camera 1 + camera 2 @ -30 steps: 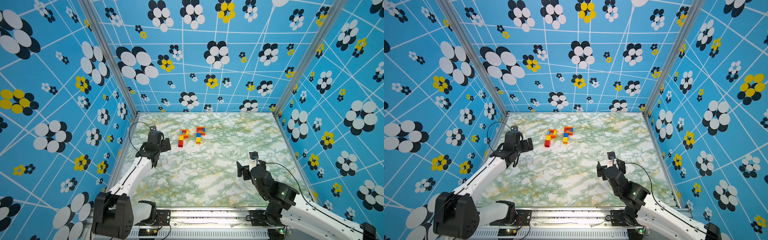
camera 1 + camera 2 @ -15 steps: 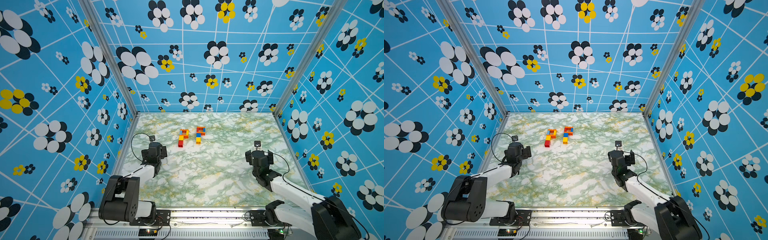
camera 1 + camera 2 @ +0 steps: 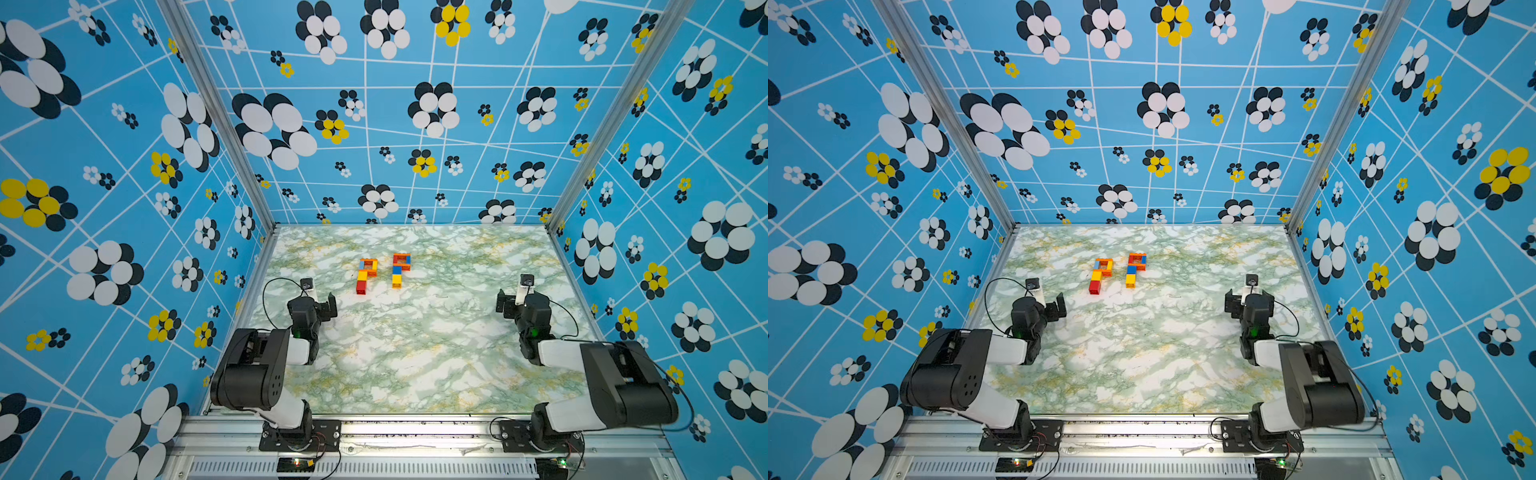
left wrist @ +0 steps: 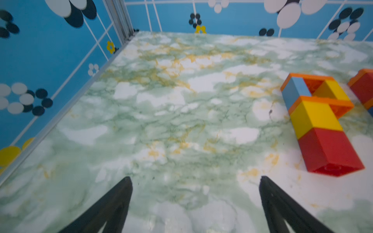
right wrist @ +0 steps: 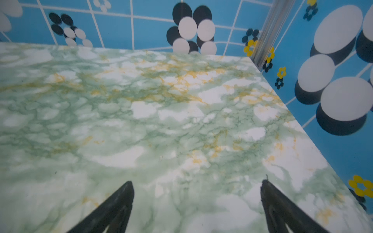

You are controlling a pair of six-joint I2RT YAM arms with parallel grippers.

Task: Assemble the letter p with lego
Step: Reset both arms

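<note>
Two lego builds lie flat on the marbled table (image 3: 415,353), side by side toward the back. The left lego build (image 3: 365,274) (image 3: 1100,275) has an orange, pale blue and yellow loop over a yellow and red stem. The right lego build (image 3: 400,269) (image 3: 1135,268) has an orange, red and blue loop over a blue and yellow stem. My left gripper (image 3: 322,305) (image 4: 195,181) is open and empty, near-left of the left lego build (image 4: 314,117). My right gripper (image 3: 513,301) (image 5: 196,184) is open and empty over bare table at the right; no lego shows in its wrist view.
Blue flowered walls (image 3: 124,208) close in the table on the left, back and right, with metal corner posts (image 3: 216,124). Both arms are folded low at the near edge, above the aluminium rail (image 3: 415,432). Bare table lies between the grippers.
Both grippers have come down toward the table. The left gripper drew nearer to me, the right gripper shifted right and farther. Both stayed open; the lego did not move.
</note>
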